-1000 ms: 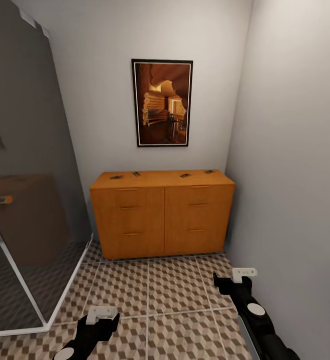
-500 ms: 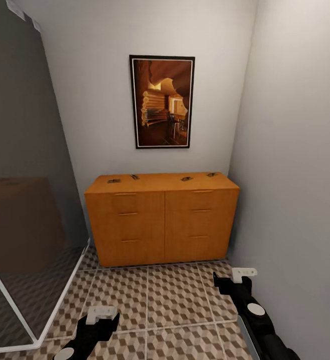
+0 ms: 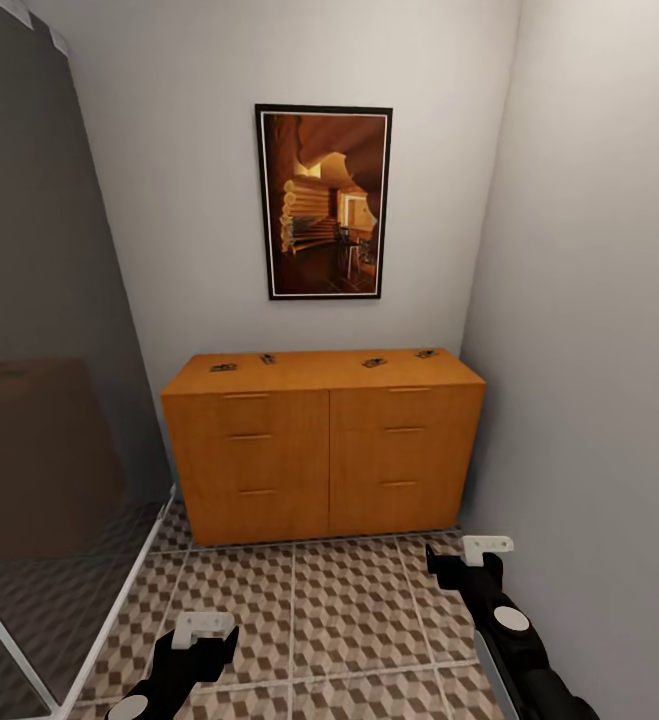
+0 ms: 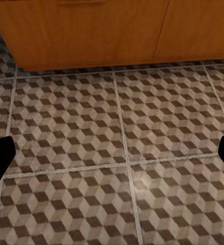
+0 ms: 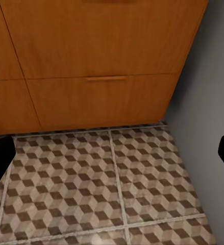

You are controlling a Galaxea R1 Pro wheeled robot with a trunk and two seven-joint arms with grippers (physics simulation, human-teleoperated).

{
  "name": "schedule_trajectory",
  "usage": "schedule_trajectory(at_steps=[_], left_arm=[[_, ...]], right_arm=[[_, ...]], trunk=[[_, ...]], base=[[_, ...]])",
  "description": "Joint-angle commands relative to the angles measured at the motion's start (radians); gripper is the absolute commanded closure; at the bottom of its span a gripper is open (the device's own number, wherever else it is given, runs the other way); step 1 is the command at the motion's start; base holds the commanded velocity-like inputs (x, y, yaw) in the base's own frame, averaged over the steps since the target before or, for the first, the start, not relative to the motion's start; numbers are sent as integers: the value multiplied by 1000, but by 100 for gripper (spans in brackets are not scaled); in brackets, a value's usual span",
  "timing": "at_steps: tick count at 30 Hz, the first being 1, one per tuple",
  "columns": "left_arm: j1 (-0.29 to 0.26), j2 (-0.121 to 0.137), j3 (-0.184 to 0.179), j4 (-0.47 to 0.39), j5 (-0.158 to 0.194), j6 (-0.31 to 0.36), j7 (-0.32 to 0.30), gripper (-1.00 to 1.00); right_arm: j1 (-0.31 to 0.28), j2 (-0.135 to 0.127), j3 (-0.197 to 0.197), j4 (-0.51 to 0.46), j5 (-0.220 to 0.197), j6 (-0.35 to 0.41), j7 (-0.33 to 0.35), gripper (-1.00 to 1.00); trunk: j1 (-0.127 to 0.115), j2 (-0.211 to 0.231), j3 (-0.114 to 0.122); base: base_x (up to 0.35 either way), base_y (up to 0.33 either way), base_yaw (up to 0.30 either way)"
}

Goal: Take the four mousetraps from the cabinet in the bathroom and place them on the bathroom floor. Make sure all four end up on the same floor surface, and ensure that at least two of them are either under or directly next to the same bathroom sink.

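Cube-patterned bathroom floor [image 3: 349,600] runs ahead of me to the cabinet [image 3: 324,445] in the corner, which sits larger and nearer in my head view than a second ago, so the camera has closed in. My left gripper [image 3: 204,628] and right gripper [image 3: 487,547] hang low over the tiles, holding nothing; in the wrist views their fingers sit wide apart at the frame edges. Four mousetraps [image 3: 223,367] lie apart along the cabinet's top, two toward each end. Above hangs a framed picture [image 3: 323,202]; at my left a glass panel [image 3: 39,420] has slid further toward the edge.
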Motion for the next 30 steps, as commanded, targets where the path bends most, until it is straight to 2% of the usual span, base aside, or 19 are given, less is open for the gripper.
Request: schedule_trajectory(at_steps=[1,25,30], left_arm=[[0,0,0,-1,0,6,-1,-100],[0,0,-1,-1,0,6,-1,-100],[0,0,0,-1,0,6,-1,-100]], right_arm=[[-1,0,2,-1,0,6,-6,-100],[-1,0,1,-1,0,6,-5,-100],[-1,0,1,-1,0,6,-5,-100]], trunk=[[0,-1,-1],[0,-1,-1],[0,-1,-1]], base=[[35,0,0],[5,0,0],[158,0,0]])
